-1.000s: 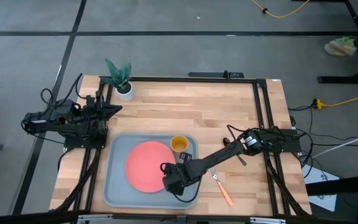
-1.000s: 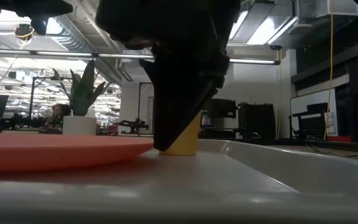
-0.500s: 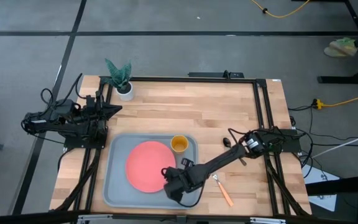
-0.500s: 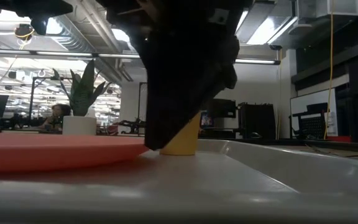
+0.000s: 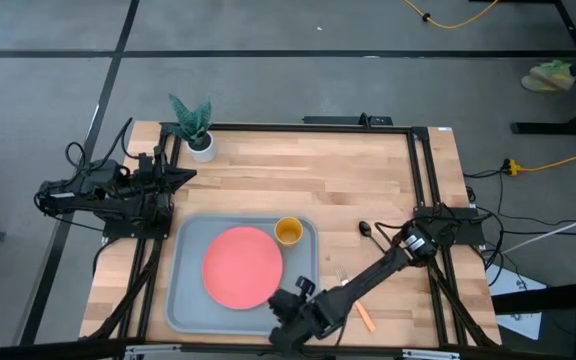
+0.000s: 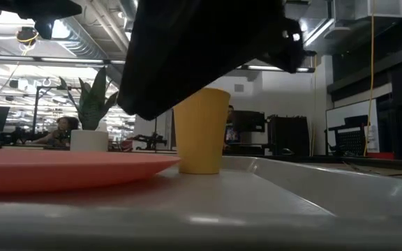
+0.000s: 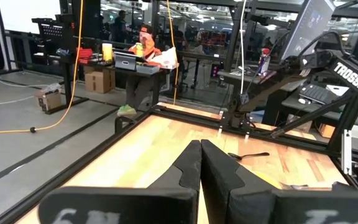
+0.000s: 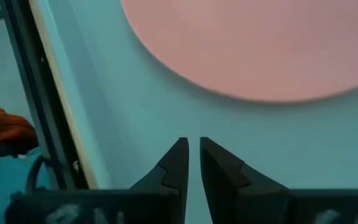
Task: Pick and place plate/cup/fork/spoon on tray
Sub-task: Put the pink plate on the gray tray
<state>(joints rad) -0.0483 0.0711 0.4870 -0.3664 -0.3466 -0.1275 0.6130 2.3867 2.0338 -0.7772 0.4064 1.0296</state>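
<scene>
- Right gripper (image 5: 286, 336) hangs over the tray's (image 5: 190, 305) near edge, at about 5 o'clock from the plate (image 5: 242, 266); its fingers (image 8: 178, 163) stand a narrow slit apart, holding nothing
- The pink plate lies flat inside the grey tray, with the yellow cup (image 5: 288, 232) upright just beside it at its 2 o'clock, also on the tray
- The fork (image 5: 360, 309), orange handle showing, lies on the bare table at the tray's 3 o'clock, partly under the right arm
- The dark spoon (image 5: 365, 228) rests on the wood farther back, well apart from the tray
- Left gripper (image 7: 200, 163) waits at the table's 9 o'clock side, fingers pressed together, empty
</scene>
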